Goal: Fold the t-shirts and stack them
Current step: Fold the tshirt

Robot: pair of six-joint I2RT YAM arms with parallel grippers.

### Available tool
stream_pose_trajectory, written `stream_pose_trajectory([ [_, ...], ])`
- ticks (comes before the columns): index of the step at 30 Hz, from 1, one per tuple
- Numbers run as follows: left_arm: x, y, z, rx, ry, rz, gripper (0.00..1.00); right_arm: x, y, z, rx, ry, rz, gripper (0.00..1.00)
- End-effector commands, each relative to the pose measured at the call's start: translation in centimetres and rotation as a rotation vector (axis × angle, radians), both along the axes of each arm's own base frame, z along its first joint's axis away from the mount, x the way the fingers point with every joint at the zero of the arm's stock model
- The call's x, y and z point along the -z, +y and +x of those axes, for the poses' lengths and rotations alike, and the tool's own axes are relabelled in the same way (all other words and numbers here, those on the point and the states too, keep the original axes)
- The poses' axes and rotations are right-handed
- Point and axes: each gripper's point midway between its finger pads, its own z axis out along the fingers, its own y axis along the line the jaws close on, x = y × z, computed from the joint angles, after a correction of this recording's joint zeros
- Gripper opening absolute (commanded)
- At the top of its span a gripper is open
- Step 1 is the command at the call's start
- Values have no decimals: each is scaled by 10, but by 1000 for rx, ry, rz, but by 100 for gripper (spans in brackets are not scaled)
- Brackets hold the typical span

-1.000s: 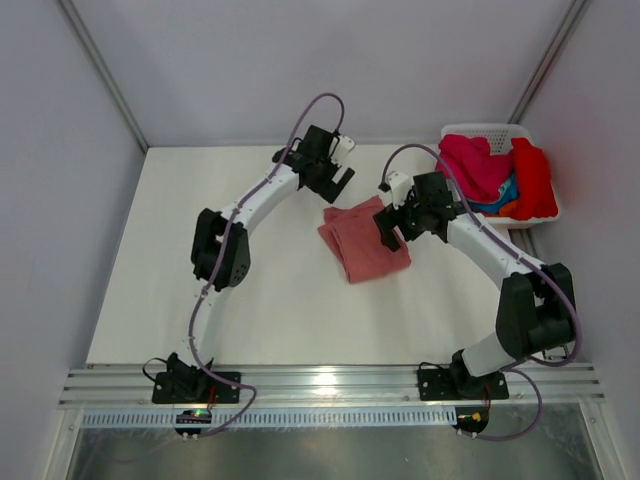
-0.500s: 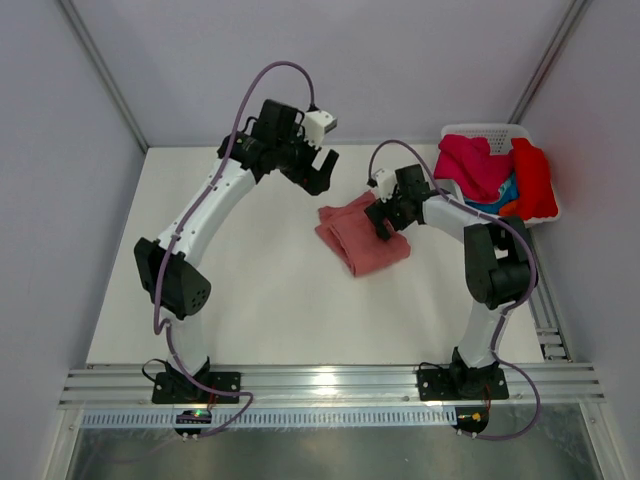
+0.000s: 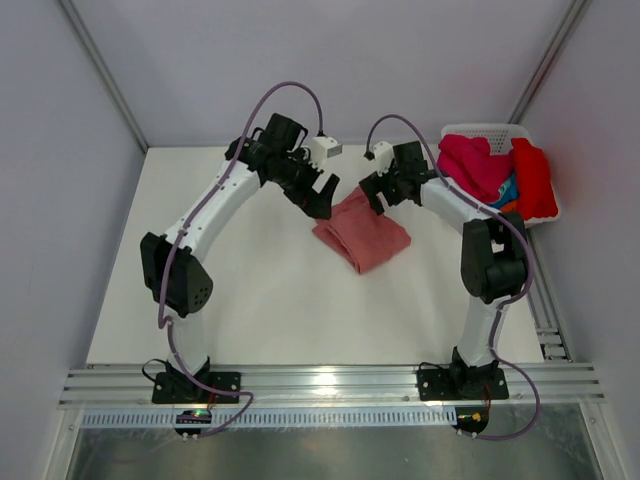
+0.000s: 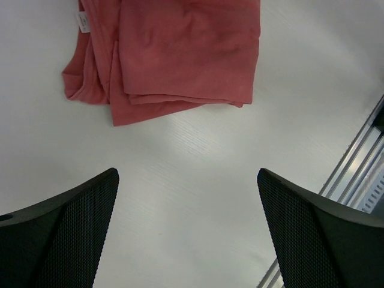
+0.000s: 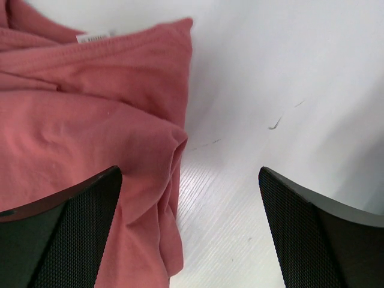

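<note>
Your salmon t-shirt (image 3: 362, 232) lies folded into a rough rectangle on the white desk (image 3: 270, 300), a little right of the middle and closer to the far edge than to the arm bases. The folded layers show along one side of it in the left wrist view (image 4: 180, 48), and a small white label (image 4: 83, 22) sticks out at one corner. The right wrist view (image 5: 90, 108) shows the same label (image 5: 96, 36) on a stitched hem, with soft creases across the cloth.

Both arms reach over the far end of that shirt. Your left arm (image 3: 215, 205) arches in from the left and its jaws hang at the shirt's far-left edge. They stand wide apart with nothing between them, and below them is bare desk (image 4: 198, 180), the shirt lying just beyond the fingertips. Your right arm (image 3: 452, 207) comes in from the right to the shirt's far-right corner. Its jaws are also spread wide and hold nothing. One finger (image 5: 60, 240) sits over the cloth and the other (image 5: 324, 240) over bare desk (image 5: 270, 72). Whether either finger touches the surface cannot be told.

The other t-shirts are heaped in the white basket (image 3: 490, 130) at the far right corner of the desk, well apart from the folded one: a magenta t-shirt (image 3: 470, 165) on the left, a bright red t-shirt (image 3: 535, 180) draped over the right rim, and slivers of blue cloth (image 3: 508, 190) and orange cloth (image 3: 510, 208) between them. A metal rail (image 3: 330, 385) runs along the near edge where the arms are bolted.
</note>
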Motion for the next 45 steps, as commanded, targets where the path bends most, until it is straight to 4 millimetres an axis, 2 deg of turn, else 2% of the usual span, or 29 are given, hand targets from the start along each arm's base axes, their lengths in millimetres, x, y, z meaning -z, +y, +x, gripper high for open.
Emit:
stream_pose_trajectory([
  [1,4,-7,-9,46,58,-28,99,-15,16,12,-11,-20,38,99],
  [6,4,-12,-20,79,100,-62,99,4,33,14,-40,19,49,99],
  [7,4,-13,-24,92,117,-74,99,14,37,13,-45,43,52,99],
  [11,-2,-21,-37,153,163,-130,99,15,43,20,-39,59,49,99],
  [14,0,-22,-39,164,180,-137,99,11,44,23,-11,65,43,99],
  [19,4,-25,-45,189,212,-150,99,18,37,27,29,75,1,99],
  [22,4,-26,-47,195,212,-159,99,14,33,31,43,43,-21,99],
  [24,6,-27,-48,198,206,-159,99,2,31,33,42,9,-24,99],
  [25,6,-28,-50,207,203,-157,99,-18,32,34,36,-31,-18,99],
  [27,8,-30,-53,220,210,-155,99,-42,29,33,33,-83,-18,99],
  [28,10,-33,-57,232,214,-156,99,-70,24,33,47,-141,-19,99],
  [29,12,-35,-58,236,221,-153,99,-84,23,32,50,-168,-17,99],
  [31,21,-42,-64,256,237,-143,99,-119,6,30,117,-252,-47,99],
  [33,29,-48,-68,284,234,-121,99,-136,-7,28,179,-302,-67,99],
  [34,35,-56,-74,311,238,-108,99,-136,-17,24,229,-307,-80,99],
  [36,42,-64,-78,337,220,-70,99,-155,-42,18,345,-376,-132,99],
  [37,45,-74,-87,368,214,-58,99,-147,-52,11,382,-373,-162,100],
  [38,48,-81,-87,386,211,-48,99,-168,-70,6,467,-448,-191,99],
  [39,50,-87,-91,409,213,-53,99,-173,-79,0,498,-474,-212,100],
  [40,50,-96,-97,438,216,-60,99,-163,-87,-8,516,-471,-245,99],
  [41,54,-104,-96,449,225,-69,99,-168,-94,-15,525,-489,-263,99],
  [42,53,-113,-99,472,239,-103,99,-185,-101,-24,557,-533,-248,99],
  [44,56,-125,-98,486,259,-132,99,-180,-110,-38,568,-526,-252,100],
  [45,63,-136,-90,484,254,-147,99,-193,-113,-48,576,-555,-230,99],
])
